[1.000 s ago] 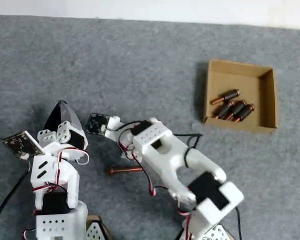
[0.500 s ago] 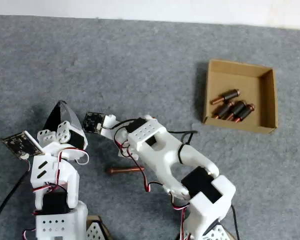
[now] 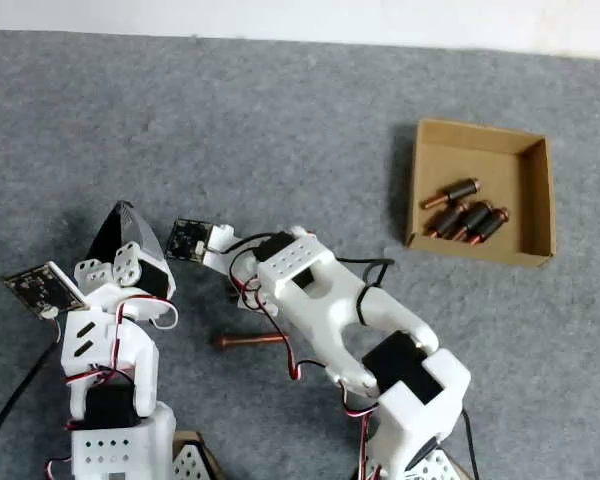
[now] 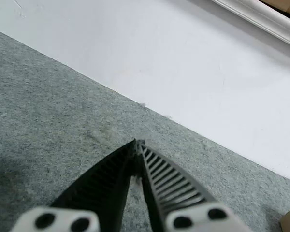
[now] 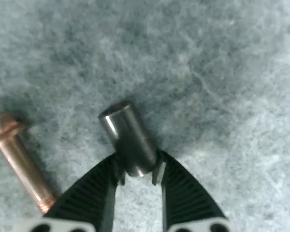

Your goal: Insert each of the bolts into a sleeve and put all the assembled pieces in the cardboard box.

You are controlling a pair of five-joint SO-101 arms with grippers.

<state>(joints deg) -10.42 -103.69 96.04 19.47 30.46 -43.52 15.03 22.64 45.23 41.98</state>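
Surface: grey felt-like mat [image 3: 280, 120], bordered on its far side by a plain white wall [image 4: 183, 63]. Item: shallow brown cardboard box [image 3: 480, 155], open-topped, resting on the mat. It holds several dark sleeves with copper bolts fitted, the assembled pieces [image 3: 467, 215], lying close together toward the box wall nearest the arms. Item: loose copper bolt [image 3: 250, 341], flat on the mat, well apart from the box, beside the white right arm [image 3: 330, 300]. Item: short dark metal sleeve [image 5: 130, 140], just beside that bolt and not touching it, one end pinched by the right gripper [image 5: 137, 170]. Item: left gripper [image 4: 137, 145], farther still from the box, black ribbed fingers pressed together at the tips, pointing toward the wall.
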